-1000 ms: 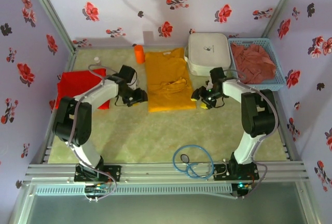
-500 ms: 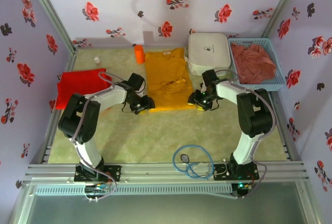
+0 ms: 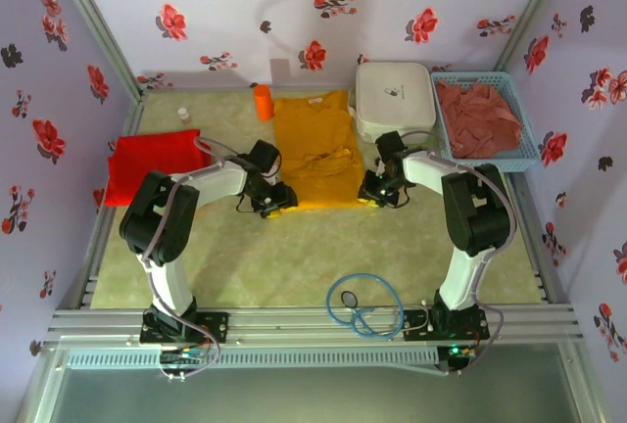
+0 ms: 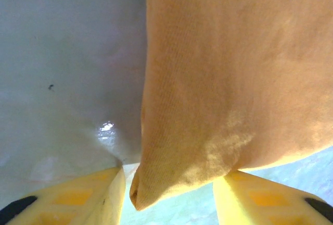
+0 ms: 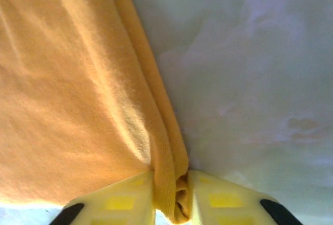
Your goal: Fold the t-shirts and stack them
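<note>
both arms stretch low over the table [image 3: 294, 257], elbows out, wrists turned inward; the golden-yellow t-shirt [image 3: 312, 149] lies flat mid-table; the left gripper [image 4: 169, 186] sits at its near left corner, fingers spread either side of the cloth tip; the right gripper [image 5: 170, 183] is pinched tight on the near right hem
</note>
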